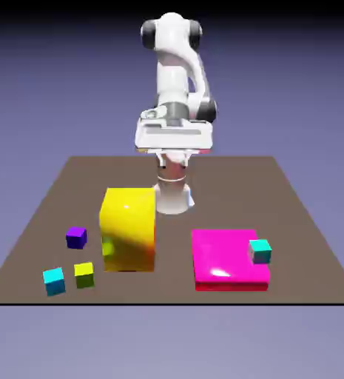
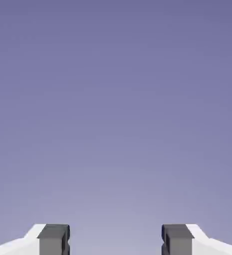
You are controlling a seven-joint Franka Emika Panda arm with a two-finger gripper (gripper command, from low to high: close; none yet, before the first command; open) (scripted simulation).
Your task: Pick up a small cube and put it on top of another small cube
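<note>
Nearest, at the front of the brown bench [image 1: 293, 192]: a tiny cyan cube [image 1: 54, 280] and a tiny yellow-green cube [image 1: 84, 274], side by side with a small gap, both off toward the exterior view's left of the big yellow block [image 1: 129, 229] and nearer than it. A bit farther back, the small purple cube [image 1: 76, 237], alone on the bench, near the yellow block on the exterior view's left, not touching it. To the exterior view's right of the yellow block, apart from it, a flat pink slab [image 1: 223, 257] with a second cyan cube [image 1: 260, 251] at its right edge. Farther back, behind the yellow block, the white arm [image 1: 176, 66], standing tall, hand held high above the bench. In the hand view, jaws [image 2: 116, 239] wide apart, nothing between the grey fingertips [image 2: 53, 239], only blue-violet backdrop ahead.
</note>
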